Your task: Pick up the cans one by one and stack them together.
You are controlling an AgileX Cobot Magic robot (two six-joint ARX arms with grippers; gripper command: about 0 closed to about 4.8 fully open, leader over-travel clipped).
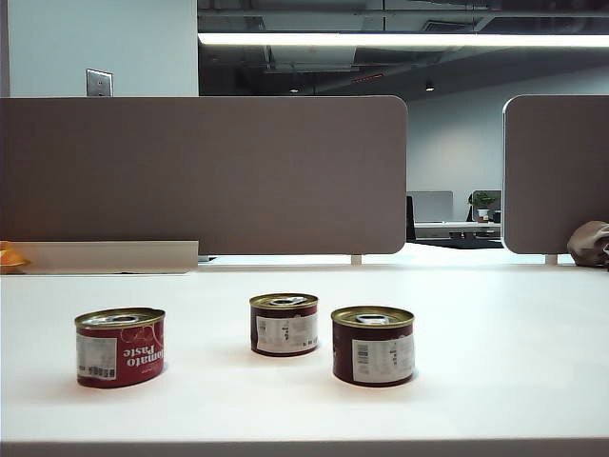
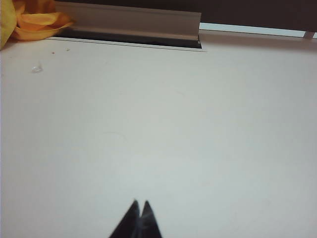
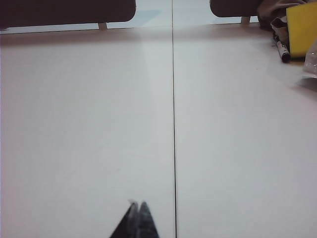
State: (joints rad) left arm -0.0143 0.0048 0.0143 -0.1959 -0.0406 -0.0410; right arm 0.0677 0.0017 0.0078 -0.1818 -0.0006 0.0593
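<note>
Three cans stand apart on the white table [image 1: 495, 314] in the exterior view. The bright red "Tomato Paste" can [image 1: 120, 347] is at the left, flat on the table and upside down by its label. One dark maroon can [image 1: 284, 325] with a white label stands in the middle, the other maroon can [image 1: 373, 345] just right of it and nearer. Neither arm shows in the exterior view. My left gripper [image 2: 140, 203] is shut and empty over bare table. Over bare table too, my right gripper [image 3: 137, 204] is shut with nothing in it. No can appears in either wrist view.
Brown partition panels [image 1: 205, 171] stand along the table's far edge. An orange cloth [image 2: 34, 20] and a grey cable trough [image 2: 129, 22] lie at the far left. A yellow block [image 3: 301, 29], a marker [image 3: 283, 50] and a brown bag [image 1: 590, 243] sit at the far right. A seam [image 3: 174, 124] runs across the table.
</note>
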